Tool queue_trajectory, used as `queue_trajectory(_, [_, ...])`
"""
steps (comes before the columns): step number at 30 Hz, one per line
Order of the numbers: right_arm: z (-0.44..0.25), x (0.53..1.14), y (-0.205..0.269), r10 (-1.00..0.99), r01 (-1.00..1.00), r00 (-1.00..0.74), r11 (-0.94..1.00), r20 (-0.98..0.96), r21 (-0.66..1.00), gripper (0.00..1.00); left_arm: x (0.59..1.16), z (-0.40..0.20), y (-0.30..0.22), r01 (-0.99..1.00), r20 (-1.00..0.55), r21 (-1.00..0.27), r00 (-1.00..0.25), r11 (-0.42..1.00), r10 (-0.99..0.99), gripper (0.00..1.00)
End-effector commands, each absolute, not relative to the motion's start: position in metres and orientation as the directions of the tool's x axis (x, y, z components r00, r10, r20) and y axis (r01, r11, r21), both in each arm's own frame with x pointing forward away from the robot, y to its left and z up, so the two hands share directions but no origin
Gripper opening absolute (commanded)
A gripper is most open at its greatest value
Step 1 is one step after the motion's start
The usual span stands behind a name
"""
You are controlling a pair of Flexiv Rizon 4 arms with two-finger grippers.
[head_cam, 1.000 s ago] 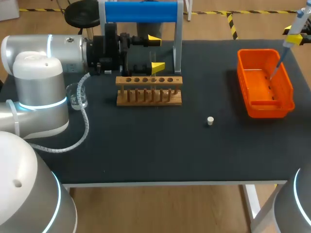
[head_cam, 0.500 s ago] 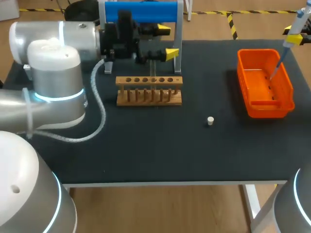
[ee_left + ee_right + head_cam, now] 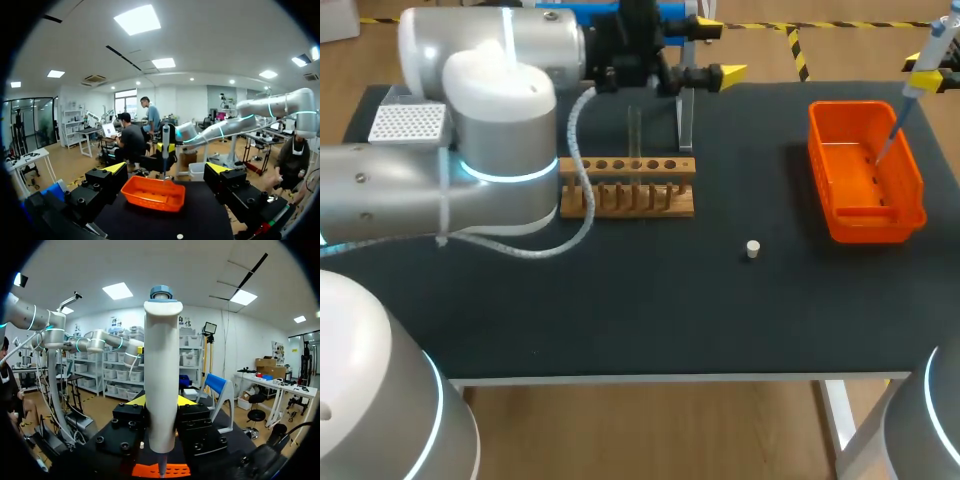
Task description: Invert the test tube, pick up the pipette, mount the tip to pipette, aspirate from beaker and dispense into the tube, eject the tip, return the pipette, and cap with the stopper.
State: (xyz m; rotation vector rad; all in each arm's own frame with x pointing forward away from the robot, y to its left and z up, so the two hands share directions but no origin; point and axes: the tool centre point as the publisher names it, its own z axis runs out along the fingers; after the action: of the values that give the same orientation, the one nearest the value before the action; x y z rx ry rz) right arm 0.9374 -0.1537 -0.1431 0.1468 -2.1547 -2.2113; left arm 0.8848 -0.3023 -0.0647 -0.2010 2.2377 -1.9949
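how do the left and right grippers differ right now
The left gripper is open and empty; the right gripper is shut on the pipette. The left one hangs beyond the wooden rack; the right one hangs above the orange bin. Both have yellow fingertips.

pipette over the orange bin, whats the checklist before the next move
1. White pipette with blue cap clamped in the right gripper: ok.
2. Pipette above the orange plastic bin: ok.
3. Tip mounted on the pipette's end: cannot tell.
4. Clear glass test tube upright in the wooden rack: ok.
5. Left gripper open and empty: ok.
6. Small white stopper lying free on the black table: ok.
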Motion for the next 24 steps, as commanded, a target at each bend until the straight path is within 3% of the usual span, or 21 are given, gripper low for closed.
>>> queue_trajectory(1, [-0.144,0.940,-0.156,-0.111,-0.031,-0.993,-0.024,-0.034,0.999,0.00,0.897,-0.064,-0.338,-0.012,-0.011,-0.993,-0.982,0.121,-0.189,1.00])
queue_trajectory(24, [-0.147,0.944,-0.164,-0.097,-0.031,-0.995,-0.003,-0.031,1.000,0.00,0.920,-0.056,-0.394,-0.019,-0.004,-0.991,-0.985,0.129,-0.172,1.00])
